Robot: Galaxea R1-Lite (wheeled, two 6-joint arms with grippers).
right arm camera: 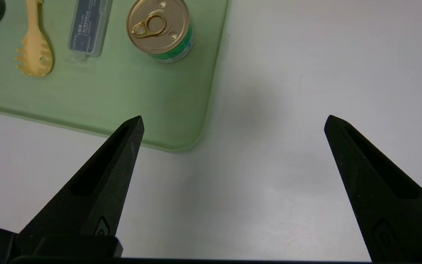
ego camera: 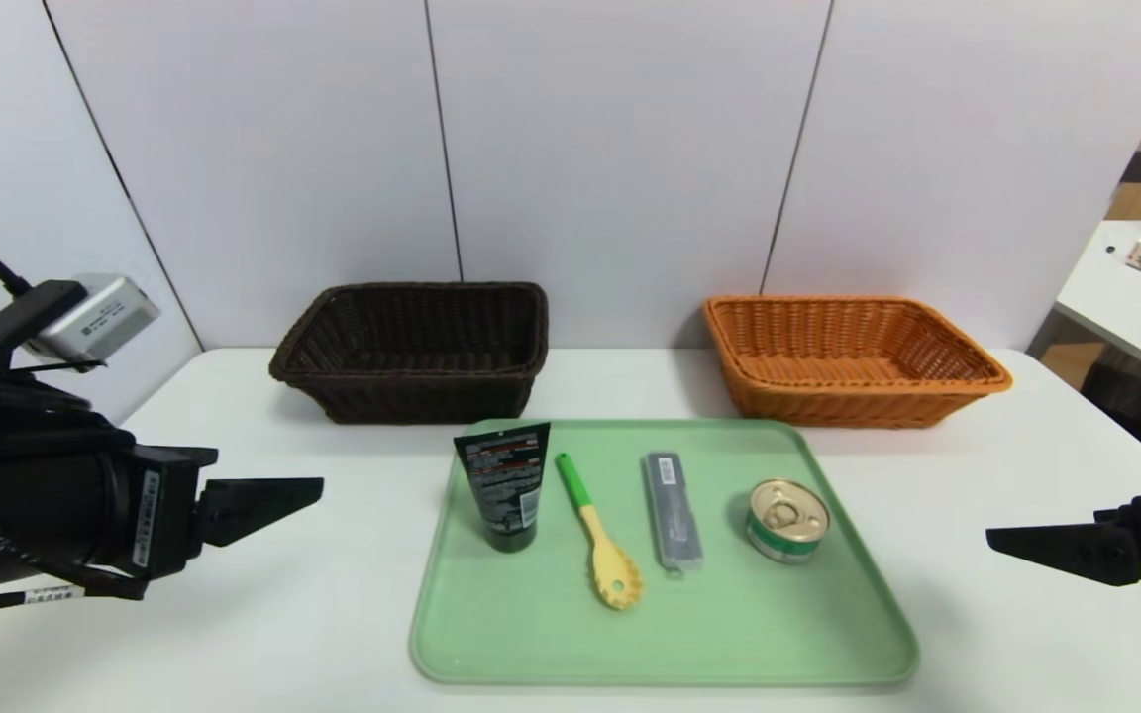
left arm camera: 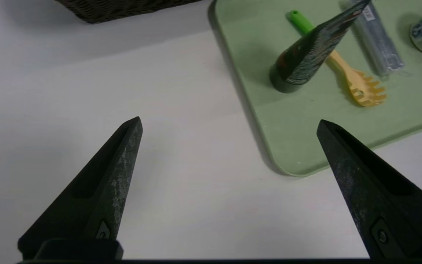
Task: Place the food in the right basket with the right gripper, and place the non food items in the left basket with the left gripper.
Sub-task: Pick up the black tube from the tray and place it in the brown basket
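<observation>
Head view: tray (ego camera: 858, 634) holds tube (ego camera: 504, 490), spoon (ego camera: 600, 535), case (ego camera: 672, 510), can (ego camera: 786, 520).

1. Your left gripper (ego camera: 318, 487) is matte black, with long wedge-shaped fingers (left arm camera: 117, 172) whose faces are scuffed grey.
2. A silver-grey camera box (ego camera: 95, 317) sits on a black bracket at its 12 o'clock; black cables and white labels trail behind.
3. Your right gripper (ego camera: 991, 538) matches: black tapered fingers (right arm camera: 112, 172) with recessed slots and a white label strip.

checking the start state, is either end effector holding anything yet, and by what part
Nothing is held. The left end effector and right end effector are both open over bare table.
</observation>
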